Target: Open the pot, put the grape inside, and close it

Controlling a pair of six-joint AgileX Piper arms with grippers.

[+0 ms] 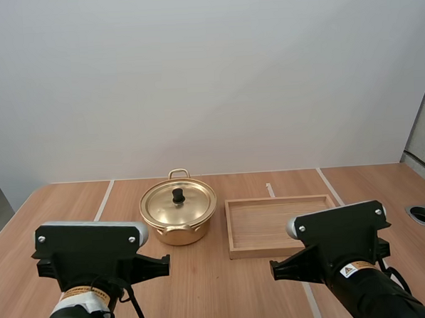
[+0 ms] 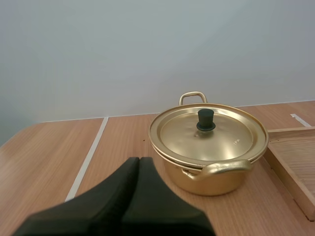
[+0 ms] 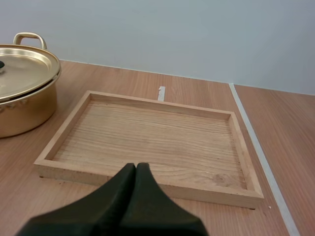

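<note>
Wooden table [image 1: 205,291], white-taped, is backed by a pale wall [image 1: 208,74] — gold pot [image 1: 181,233] is set mid-table, lid [image 1: 190,203] seated, just beside wooden tray [image 1: 274,252] — left gripper [image 2: 139,160] and right gripper [image 3: 136,166] are each pressed together

Prob. a robot test lab: bare white wall [image 1: 208,74], white tape lines [image 1: 103,200] on wood table [image 1: 205,291].

A shiny gold-coloured pot [image 1: 178,234] stands upright on the wooden counter [image 1: 65,209]. Its matching round lid [image 1: 164,206] sits flat on the rim, closing it. A small black knob [image 1: 178,196] rises from the lid's centre. Two looped handles [image 2: 224,168] project from opposite sides. A wooden tray [image 1: 260,253] lies just beside it, not touching.
</note>
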